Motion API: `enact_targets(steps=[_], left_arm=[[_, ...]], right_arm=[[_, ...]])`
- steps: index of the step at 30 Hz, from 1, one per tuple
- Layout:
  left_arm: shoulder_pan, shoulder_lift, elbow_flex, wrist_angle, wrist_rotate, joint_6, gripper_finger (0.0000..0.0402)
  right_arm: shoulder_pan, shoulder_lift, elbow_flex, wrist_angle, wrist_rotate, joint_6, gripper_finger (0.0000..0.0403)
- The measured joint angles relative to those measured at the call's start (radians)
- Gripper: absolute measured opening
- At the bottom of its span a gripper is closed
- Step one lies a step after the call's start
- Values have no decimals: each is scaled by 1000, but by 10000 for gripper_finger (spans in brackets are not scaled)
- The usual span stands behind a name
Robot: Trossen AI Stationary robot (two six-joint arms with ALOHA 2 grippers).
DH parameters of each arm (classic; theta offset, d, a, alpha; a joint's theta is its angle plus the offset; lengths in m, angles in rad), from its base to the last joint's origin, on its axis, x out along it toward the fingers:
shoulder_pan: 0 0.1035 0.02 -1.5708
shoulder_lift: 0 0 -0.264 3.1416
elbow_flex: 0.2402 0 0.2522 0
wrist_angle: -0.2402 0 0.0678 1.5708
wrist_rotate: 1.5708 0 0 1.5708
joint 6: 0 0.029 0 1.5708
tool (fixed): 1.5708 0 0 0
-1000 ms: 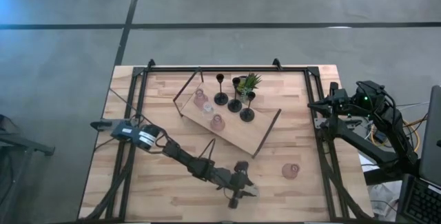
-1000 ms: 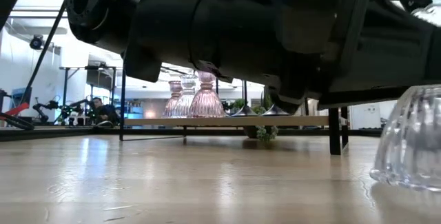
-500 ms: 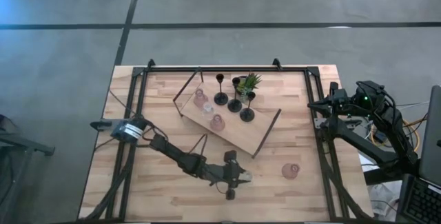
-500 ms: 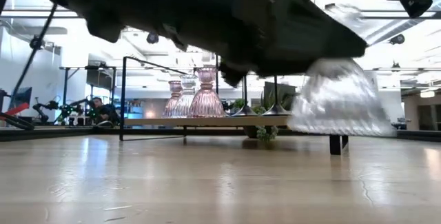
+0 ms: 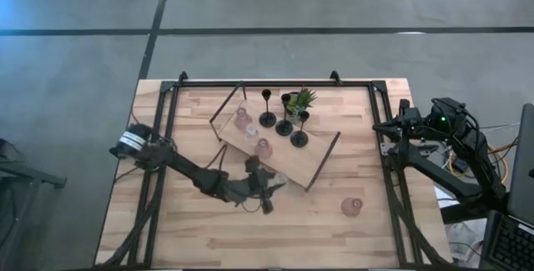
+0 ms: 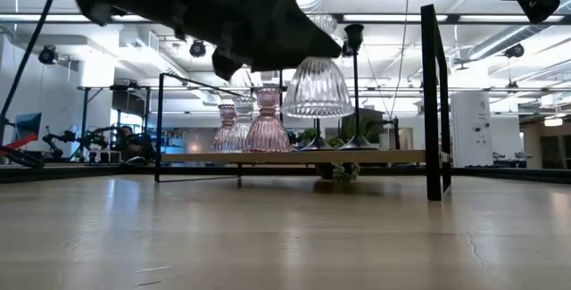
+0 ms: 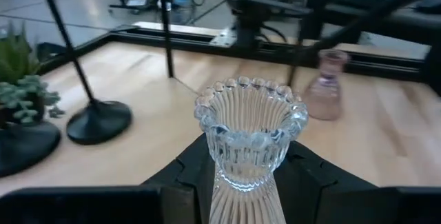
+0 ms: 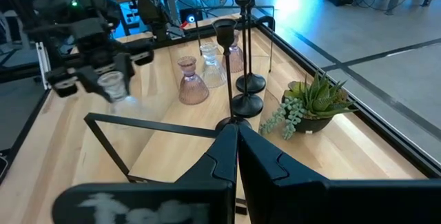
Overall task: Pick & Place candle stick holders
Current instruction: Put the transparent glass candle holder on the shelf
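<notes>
Above the table, beside the near edge of the wooden board (image 5: 294, 161), a clear ribbed glass cup (image 7: 249, 136) hangs in the left gripper (image 5: 269, 181). Its fingers are closed around the cup's narrow neck, and the beaded rim stands up free of them in the left wrist view. From the low view the cup (image 6: 317, 87) is well off the tabletop, higher than the board's surface, with the dark arm over it.

On the board stand three more glass cups: a pink one (image 5: 242, 119) near the far left corner, a clear one (image 5: 252, 131) just beside it, and another pink one (image 5: 264, 147) nearer the middle. In the low view they show as a tight group (image 6: 257, 126) on the board.

Three black candle stick holders are also on the board, each upright on a round base: one (image 5: 267, 117) to the left, one (image 5: 284, 126) in the middle, one (image 5: 299, 137) toward the right. A small green potted plant (image 5: 302, 100) sits just behind the middle one.

Apart from all these, a single pink cup (image 5: 352, 207) rests on the bare table (image 5: 192, 229) near the right front, well away from the board.

The right gripper (image 8: 237, 138) waits at the table's right edge, its arm (image 5: 434, 133) folded back off the work area; its two fingers lie pressed together with nothing between them.
</notes>
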Motion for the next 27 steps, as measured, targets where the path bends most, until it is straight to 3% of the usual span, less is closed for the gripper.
enact_targets(steps=[16, 21, 27], left_arm=[[149, 14, 21, -4, -4, -14, 121], [153, 74, 93, -60, -123, -35, 121], [148, 145, 211, -191, -283, -163, 121]], right_arm=[[0, 0, 0, 0, 0, 0, 8], [0, 0, 0, -1, 0, 0, 8], [0, 0, 0, -1, 0, 0, 8]])
